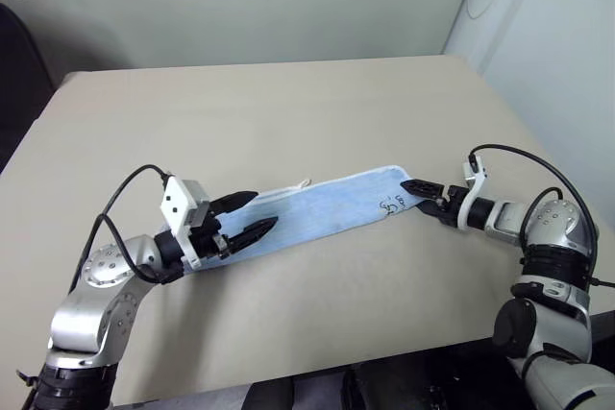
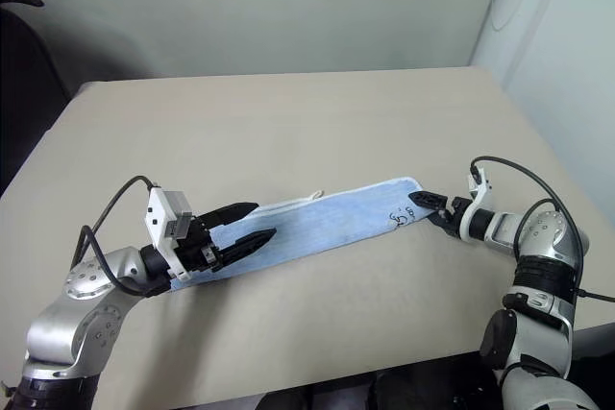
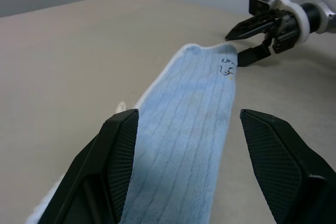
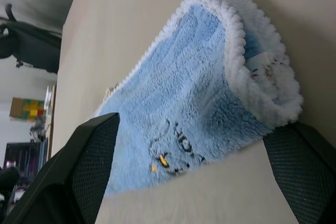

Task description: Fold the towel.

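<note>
Nearest the camera, at the lower left of the head view, the left gripper (image 1: pixel 248 217) stands with its two black fingers spread apart and nothing between them; its tips hang over the near-left end of the towel (image 1: pixel 322 211), a small light-blue terry cloth with white stitched edging, already doubled into a long narrow strip. That strip lies flat on the beige bench (image 1: pixel 288 122), and its long axis runs from the lower left of the frame up toward the right, so each end points at one arm.

At the right of the frame the right gripper (image 1: pixel 420 195) is wide open too and holds nothing. Its tips sit just beside the far-right end of the strip, where the dark printed logo (image 1: pixel 392 203) shows; in the right wrist view the rolled, white-edged end of the cloth lies straight ahead between the two fingers.

Judging from this, the next fold needs one short end carried along the strip's length to the other. Each gripper is close to its own end, the left one lying over the cloth and the right one lined up with the edge. A small white loop (image 1: pixel 305 182) peeks out at the strip's far long edge.
</note>
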Motion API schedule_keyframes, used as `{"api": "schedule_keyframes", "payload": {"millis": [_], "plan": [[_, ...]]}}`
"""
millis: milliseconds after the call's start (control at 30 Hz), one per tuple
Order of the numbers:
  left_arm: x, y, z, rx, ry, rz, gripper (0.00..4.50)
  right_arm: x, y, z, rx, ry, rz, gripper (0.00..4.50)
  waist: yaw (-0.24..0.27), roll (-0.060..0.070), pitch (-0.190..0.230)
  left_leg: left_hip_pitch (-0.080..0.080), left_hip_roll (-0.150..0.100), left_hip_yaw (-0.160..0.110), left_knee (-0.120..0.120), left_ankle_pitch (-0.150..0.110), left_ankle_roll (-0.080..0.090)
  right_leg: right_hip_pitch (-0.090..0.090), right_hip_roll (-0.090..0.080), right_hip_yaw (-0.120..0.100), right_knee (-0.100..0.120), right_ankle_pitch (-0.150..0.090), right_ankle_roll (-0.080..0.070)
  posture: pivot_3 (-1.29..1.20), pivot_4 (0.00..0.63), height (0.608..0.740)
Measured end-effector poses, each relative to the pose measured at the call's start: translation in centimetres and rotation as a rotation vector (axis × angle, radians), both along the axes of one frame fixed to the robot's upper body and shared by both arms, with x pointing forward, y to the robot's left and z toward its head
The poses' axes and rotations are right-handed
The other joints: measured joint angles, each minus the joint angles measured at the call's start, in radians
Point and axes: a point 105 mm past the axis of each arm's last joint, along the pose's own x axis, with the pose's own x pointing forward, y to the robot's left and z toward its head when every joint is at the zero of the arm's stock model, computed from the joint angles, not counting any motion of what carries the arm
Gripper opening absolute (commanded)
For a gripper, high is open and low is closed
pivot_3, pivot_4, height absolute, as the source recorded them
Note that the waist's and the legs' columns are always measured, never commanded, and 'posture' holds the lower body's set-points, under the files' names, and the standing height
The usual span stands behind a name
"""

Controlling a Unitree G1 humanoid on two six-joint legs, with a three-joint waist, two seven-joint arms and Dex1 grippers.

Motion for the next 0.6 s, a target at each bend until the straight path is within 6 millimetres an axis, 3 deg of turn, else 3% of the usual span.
{"api": "schedule_keyframes", "payload": {"millis": [33,133,333,500,600], "plan": [[0.0,-0.1,-0.1,-0.002,0.001,-0.003,3.38,0.3,0.3,0.1,0.004,-0.003,-0.007,4.45,-0.002,0.0,0.0,0.0,0.0,0.0,0.0,0.0,0.0,0.0,0.0,0.0,0.0,0.0,0.0,0.0,0.15,0.74],[0.0,-0.4,-0.2,-0.003,0.003,-0.01,3.38,0.9,0.9,0.0,0.009,-0.009,-0.021,3.85,-0.003,0.0,0.0,0.0,0.0,0.0,0.0,0.0,0.0,-0.001,0.0,0.001,0.0,0.0,0.0,0.0,0.15,0.74],[0.1,-0.4,-0.1,-0.006,-0.007,0.0,3.38,1.0,1.7,-0.6,0.019,0.006,-0.022,1.79,0.004,0.001,0.001,-0.006,0.0,0.0,-0.001,-0.001,0.0,-0.006,0.0,0.001,-0.001,0.0,0.0,0.0,0.15,0.74],[-0.2,-0.1,-0.7,-0.008,0.01,0.013,3.38,0.7,1.1,-0.1,0.001,-0.017,-0.023,0.05,0.019,0.002,0.001,-0.011,0.0,0.0,0.0,0.001,-0.003,-0.009,0.0,0.001,-0.002,0.0,0.0,0.0,0.15,0.74],[-0.4,0.0,-1.2,-0.016,0.028,0.024,3.38,0.8,0.3,1.0,-0.061,-0.08,-0.031,0.02,0.029,0.002,0.001,-0.011,0.0,0.0,0.0,0.0,-0.001,-0.009,0.0,0.0,-0.001,0.0,0.001,0.0,0.15,0.74]]}}
